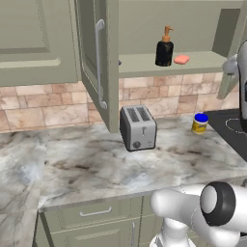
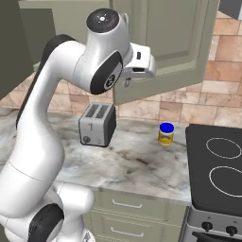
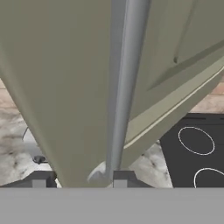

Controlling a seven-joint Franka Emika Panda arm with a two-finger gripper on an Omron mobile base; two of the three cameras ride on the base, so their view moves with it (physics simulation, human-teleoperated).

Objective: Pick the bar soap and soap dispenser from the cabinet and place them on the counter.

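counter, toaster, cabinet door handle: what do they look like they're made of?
Counter: polished stone, likely marble; grey-beige with dark veins.
Toaster: brushed metal look; grey body, darker slots, though it could be plastic.
Cabinet door handle: satin metal; silver bar with a soft highlight.

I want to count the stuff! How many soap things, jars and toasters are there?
Soap things: 2, the soap dispenser and the bar soap
Jars: 1, the yellow jar
Toasters: 1, the toaster
Total: 4
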